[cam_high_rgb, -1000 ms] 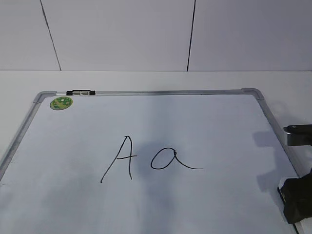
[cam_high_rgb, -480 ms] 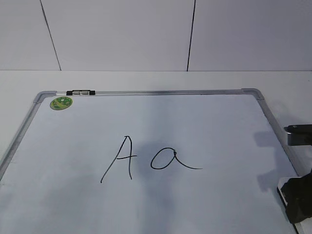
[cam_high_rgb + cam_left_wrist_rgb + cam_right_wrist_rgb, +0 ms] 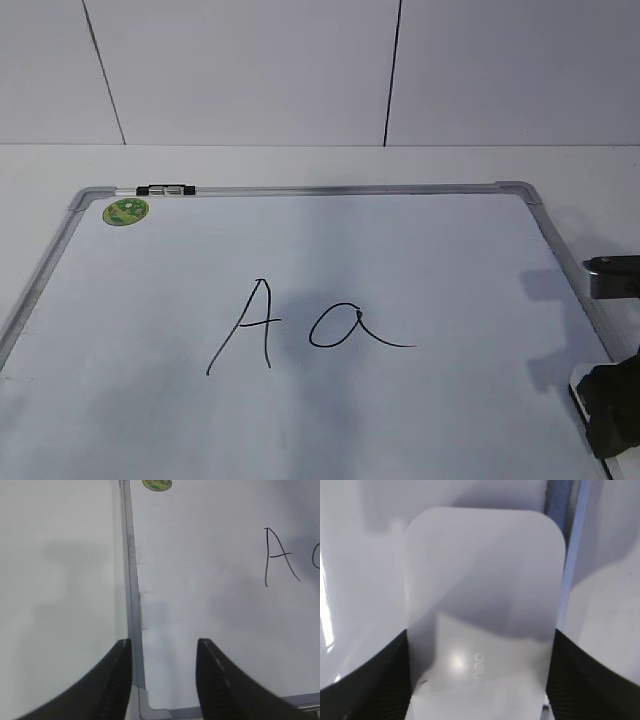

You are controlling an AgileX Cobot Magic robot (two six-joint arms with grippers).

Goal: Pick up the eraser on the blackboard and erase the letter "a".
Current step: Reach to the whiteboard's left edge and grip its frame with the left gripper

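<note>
The whiteboard (image 3: pixel 300 189) lies flat with a capital "A" (image 3: pixel 245 325) and the letter "a" (image 3: pixel 345 328) in black marker at its middle. The white eraser (image 3: pixel 480 580) lies at the board's right edge, a sliver of it showing in the exterior view (image 3: pixel 577 392). My right gripper (image 3: pixel 610 410) straddles it, and both black fingers press its long sides in the right wrist view (image 3: pixel 481 634). My left gripper (image 3: pixel 162 647) is open and empty above the board's near left corner, out of the exterior view.
A green sticker (image 3: pixel 125 211) and a black-and-silver clip (image 3: pixel 167 189) sit at the board's far left corner. The grey frame (image 3: pixel 131 570) runs between my left fingers. A dark part of the right arm (image 3: pixel 612 275) hangs over the board's right frame. A white panelled wall stands behind the table.
My right gripper has closed slightly at the board's right edge. The letters and the left arm have not changed.
</note>
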